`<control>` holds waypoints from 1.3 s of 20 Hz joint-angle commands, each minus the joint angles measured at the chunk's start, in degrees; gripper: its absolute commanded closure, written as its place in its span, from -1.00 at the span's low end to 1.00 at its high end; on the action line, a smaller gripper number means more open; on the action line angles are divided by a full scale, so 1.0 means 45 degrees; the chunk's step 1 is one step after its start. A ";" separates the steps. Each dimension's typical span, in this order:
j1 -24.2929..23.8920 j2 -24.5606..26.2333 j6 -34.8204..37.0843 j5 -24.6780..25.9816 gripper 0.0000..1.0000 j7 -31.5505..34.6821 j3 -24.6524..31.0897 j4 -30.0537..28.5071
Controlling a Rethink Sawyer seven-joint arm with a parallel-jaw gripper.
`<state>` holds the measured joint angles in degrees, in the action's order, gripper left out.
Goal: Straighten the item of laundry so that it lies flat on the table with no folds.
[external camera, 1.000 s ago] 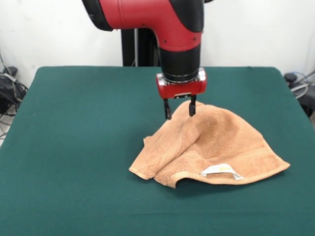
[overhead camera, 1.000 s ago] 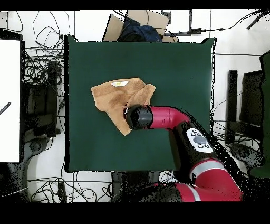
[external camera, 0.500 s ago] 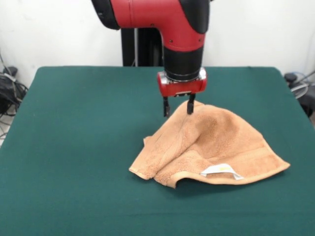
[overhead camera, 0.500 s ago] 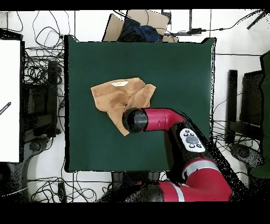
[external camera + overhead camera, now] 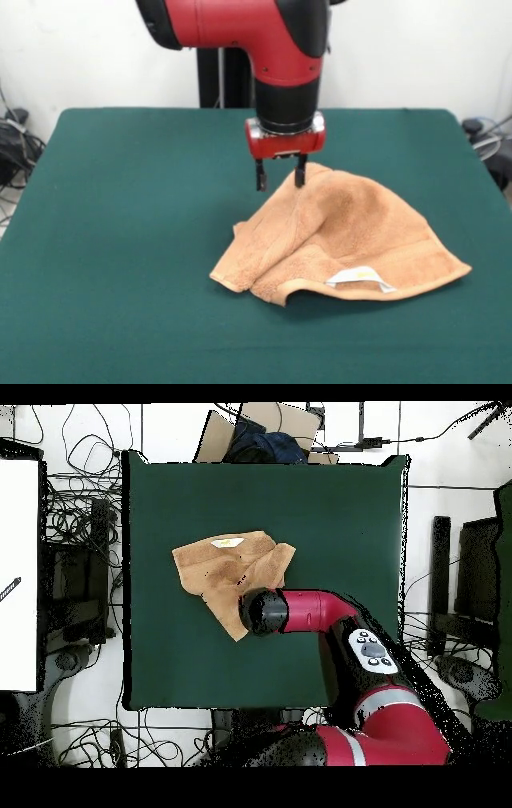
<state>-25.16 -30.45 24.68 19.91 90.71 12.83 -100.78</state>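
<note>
The item of laundry [image 5: 344,236] is an orange-tan towel, rumpled and folded over itself on the green table [image 5: 120,240]. A white label [image 5: 360,278] shows at its near edge. My gripper [image 5: 278,174] hangs open just above the towel's far peak, with nothing between its fingers. From overhead the towel [image 5: 225,564] lies left of the table's middle, and the arm's end [image 5: 263,611] covers its lower right part and the gripper itself.
Cables [image 5: 75,534] and equipment lie on the floor around the table. A cardboard box [image 5: 255,429] with dark cloth sits beyond the table's top edge in the overhead view. A white surface [image 5: 18,574] stands at the left.
The gripper has shifted slightly left in the front view, still open. The towel has not moved.
</note>
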 commanded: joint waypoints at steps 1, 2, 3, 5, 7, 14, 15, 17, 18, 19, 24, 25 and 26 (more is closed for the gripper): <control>-0.0455 0.0861 -0.0795 0.0169 -1.00 0.0801 0.0576 0.0617; -0.0525 0.0995 -0.0908 0.0219 -1.00 0.0768 0.0619 0.0640; -0.0522 0.1159 -0.1023 0.0309 -1.00 0.0755 0.0594 0.0730; -0.0528 0.1524 -0.1294 0.0513 -1.00 0.0743 0.0501 0.0853; -0.0430 0.1757 -0.1510 0.0680 -1.00 0.0775 0.0364 0.1013; -0.0029 0.1777 -0.1693 0.0797 -1.00 0.0944 0.0023 0.1181; 0.0048 0.1796 -0.1676 0.0791 -1.00 0.0961 -0.0025 0.1246; 0.0090 0.1811 -0.1627 0.0737 -1.00 0.0947 -0.0032 0.1314; 0.0068 0.1816 -0.1605 0.0712 -1.00 0.0928 -0.0004 0.1302; 0.0044 0.1842 -0.1621 0.0722 -1.00 0.0910 0.0003 0.1320; -0.0034 0.1956 -0.1682 0.0743 -1.00 0.0843 0.0065 0.1370; -0.0138 0.1988 -0.1660 0.0692 -1.00 0.0816 0.0150 0.1335; -0.0137 0.1986 -0.1665 0.0691 -1.00 0.0824 0.0144 0.1334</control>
<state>-26.77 -24.05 20.70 20.22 90.71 12.78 -98.66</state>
